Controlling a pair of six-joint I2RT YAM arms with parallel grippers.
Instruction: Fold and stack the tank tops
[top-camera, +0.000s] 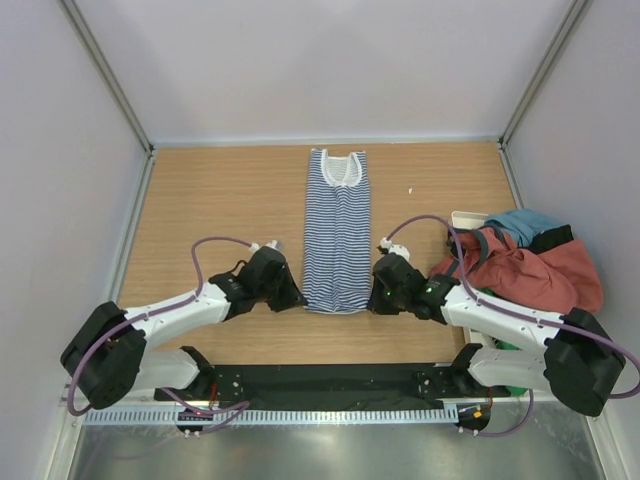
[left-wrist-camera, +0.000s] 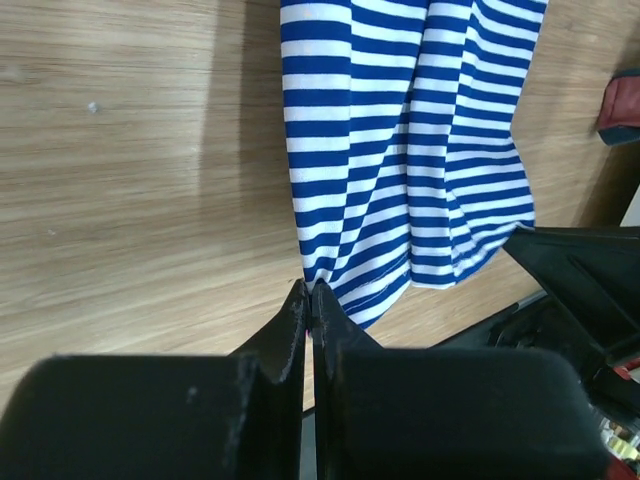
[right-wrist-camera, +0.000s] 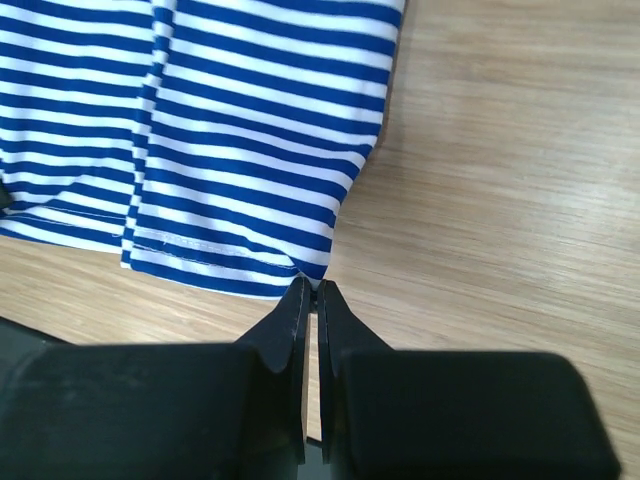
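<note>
The striped tank top (top-camera: 337, 235) lay flat on the counter (top-camera: 220, 200), its long axis running straight away from both claws. The left claw (top-camera: 296, 299) was pinched shut on its near-left hem corner and the right claw (top-camera: 375, 300) on its near-right, both equally close.

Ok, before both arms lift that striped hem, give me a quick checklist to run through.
1. Left pincer shut on the near-left hem corner: ok.
2. Right pincer shut on the near-right corner: ok.
3. Striped tank top lying straight, neckline at far end: ok.
4. Rust-red top apart from it, heaped at right: ok.
5. All cloth layers caught in each pinch: cannot tell.
</note>
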